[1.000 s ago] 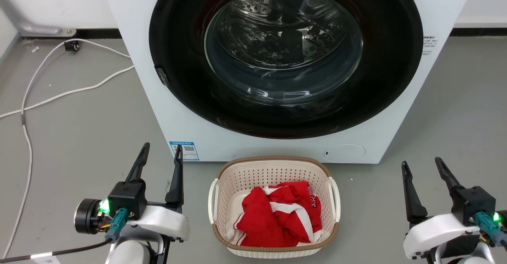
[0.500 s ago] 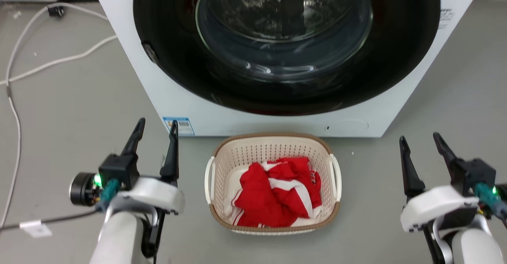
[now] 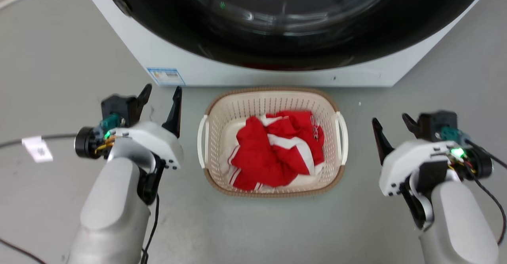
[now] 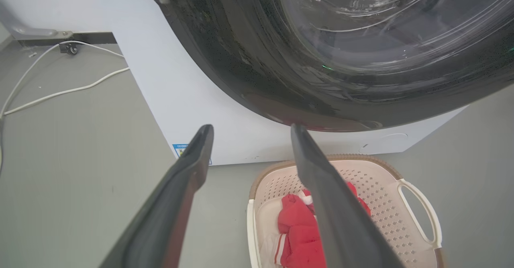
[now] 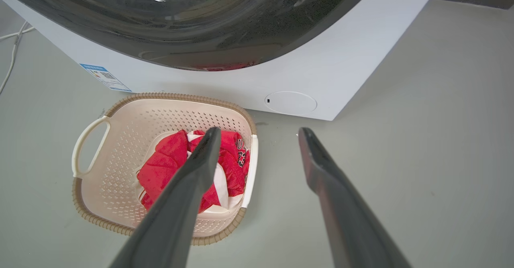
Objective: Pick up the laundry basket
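Left gripper [image 3: 163, 88] spread, right gripper [image 3: 390, 118] spread, laundry basket [image 3: 253, 106] lengthwise left-right between them

The laundry basket [image 3: 237, 111] is a cream-white oval tub with perforated walls, a brown woven-look rim and a white handle on each end. It stands upright just in front of the washing machine [image 3: 206, 68], close to its base without touching it. Crumpled red-and-white clothing [image 3: 273, 153] lies inside.
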Motion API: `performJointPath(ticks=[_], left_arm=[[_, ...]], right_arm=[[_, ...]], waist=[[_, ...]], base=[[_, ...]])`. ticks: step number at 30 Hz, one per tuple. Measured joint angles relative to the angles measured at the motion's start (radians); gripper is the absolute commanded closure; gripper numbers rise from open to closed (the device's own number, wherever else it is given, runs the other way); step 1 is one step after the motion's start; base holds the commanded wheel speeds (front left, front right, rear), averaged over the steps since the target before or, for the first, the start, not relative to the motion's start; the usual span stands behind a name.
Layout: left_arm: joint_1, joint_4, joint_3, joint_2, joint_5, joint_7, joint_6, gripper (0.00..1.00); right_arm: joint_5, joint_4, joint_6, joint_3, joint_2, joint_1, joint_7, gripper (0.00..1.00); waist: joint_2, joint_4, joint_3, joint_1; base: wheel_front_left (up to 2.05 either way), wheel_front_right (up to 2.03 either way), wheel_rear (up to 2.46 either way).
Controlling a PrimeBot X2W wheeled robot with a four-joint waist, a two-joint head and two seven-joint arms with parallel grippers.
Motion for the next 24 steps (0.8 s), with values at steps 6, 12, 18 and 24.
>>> performJointPath(ticks=[6,12,18,24], left_arm=[[-0.123,0.118,-0.081,0.028,-0.089,0.069,-0.002,0.0],[-0.23,0.206,-0.188,0.079,-0.216,0.139,-0.003,0.0],[-0.309,0.268,-0.302,0.115,-0.323,0.206,-0.003,0.0],[-0.376,0.324,-0.394,0.127,-0.412,0.246,-0.003,0.0]], right_arm=[[0.01,0.121,0.0,0.05,0.001,-0.118,0.099,0.0],[0.029,0.258,0.0,0.088,0.0,-0.255,0.142,0.0],[0.057,0.412,0.0,0.123,0.0,-0.389,0.155,0.0],[0.067,0.564,0.0,0.14,0.0,-0.504,0.149,0.0]], waist=[[0.0,-0.002,0.105,0.0],[0.0,-0.008,0.212,0.0001],[0.0,-0.017,0.304,0.0],[0.0,-0.024,0.386,0.0]], base=[[0.0,0.0,0.0],[0.0,0.0,0.0],[0.0,0.0,0.0],[0.0,0.0,0.0]])
